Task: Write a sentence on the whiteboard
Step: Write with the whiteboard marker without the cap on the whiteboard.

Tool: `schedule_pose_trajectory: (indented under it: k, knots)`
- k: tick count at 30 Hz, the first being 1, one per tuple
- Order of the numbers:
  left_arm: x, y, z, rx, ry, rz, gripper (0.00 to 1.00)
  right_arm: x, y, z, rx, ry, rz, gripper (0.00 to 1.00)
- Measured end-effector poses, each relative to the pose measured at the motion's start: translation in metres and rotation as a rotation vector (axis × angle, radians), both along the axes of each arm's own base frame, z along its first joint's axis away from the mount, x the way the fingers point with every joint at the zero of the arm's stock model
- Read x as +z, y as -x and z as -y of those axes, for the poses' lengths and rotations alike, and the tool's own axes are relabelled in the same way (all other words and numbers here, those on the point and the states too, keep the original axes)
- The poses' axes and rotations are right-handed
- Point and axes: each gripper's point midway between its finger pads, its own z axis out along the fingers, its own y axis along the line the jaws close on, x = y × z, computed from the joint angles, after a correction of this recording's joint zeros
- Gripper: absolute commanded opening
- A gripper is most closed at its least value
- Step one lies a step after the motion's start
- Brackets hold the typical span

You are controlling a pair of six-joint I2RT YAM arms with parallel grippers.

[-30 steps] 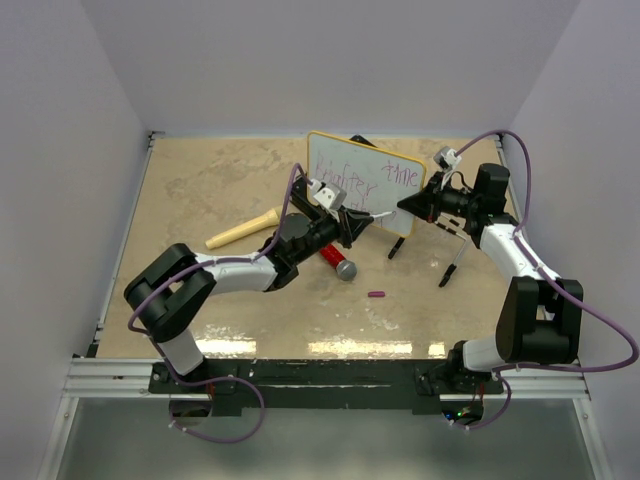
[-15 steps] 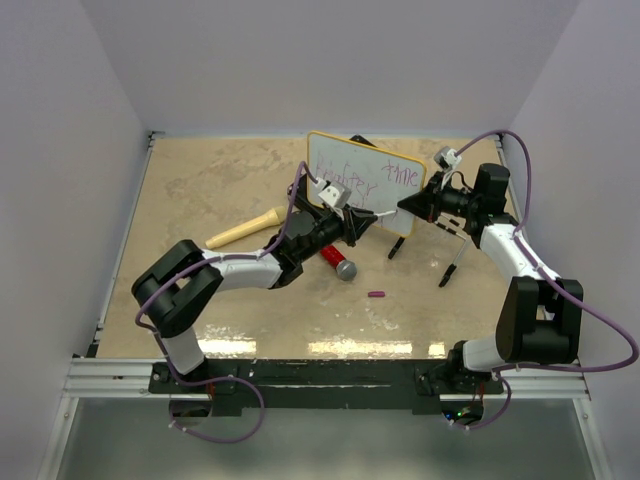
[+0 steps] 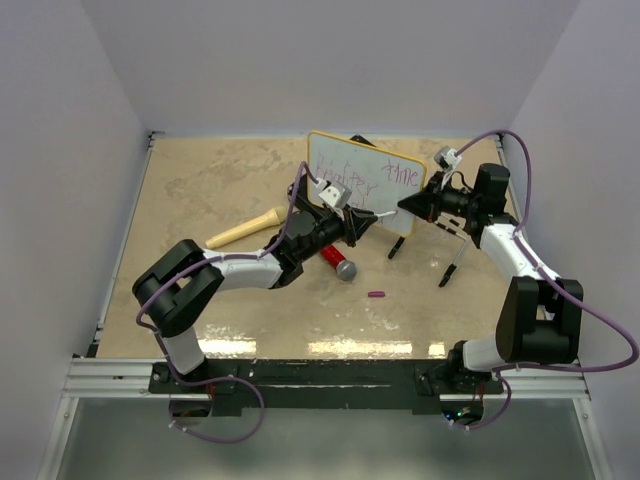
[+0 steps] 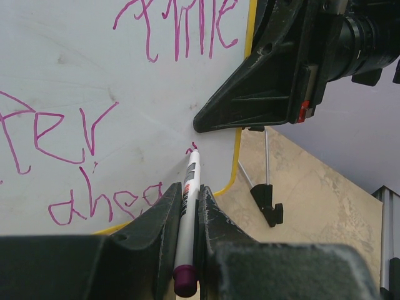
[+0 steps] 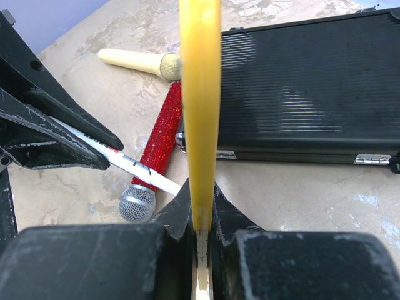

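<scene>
Beside the left gripper (image 4: 187,194): we are seeing a red glitter microphone (image 5: 159,140) lying just under it, a cream handle (image 5: 134,61) farther out.
Past the right gripper (image 5: 200,200): a black case (image 5: 306,87) is lying behind the board.
In the way: the right gripper's finger is crowding the marker (image 4: 190,169) tip.
Left gripper: we are pinching the white marker, tip touching the board.
Right gripper: we are clamping the yellow rim.
Whiteboard (image 3: 365,180): it is standing between both grippers.
Sentence (image 4: 177,28): magenta scrawl is running in several lines.
</scene>
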Motion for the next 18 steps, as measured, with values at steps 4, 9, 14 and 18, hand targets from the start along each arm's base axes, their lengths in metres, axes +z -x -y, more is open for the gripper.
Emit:
schedule_pose_trajectory:
  k: [4,9,14,18]
  knots:
    - [-0.002,0.000,0.000,-0.001,-0.003,-0.003,0.00,0.000,0.000,0.000,0.000,0.000,0.000,0.00]
    - [-0.013,0.003,-0.002,-0.005,-0.017,-0.025,0.00,0.000,0.000,0.000,0.000,0.000,0.000,0.00]
    - [-0.027,0.006,-0.002,-0.014,-0.038,-0.048,0.00,0.000,0.000,0.000,0.001,0.002,0.004,0.00]
    - [-0.036,0.008,-0.001,-0.026,-0.048,-0.066,0.00,0.000,0.000,0.000,0.002,0.003,0.007,0.00]
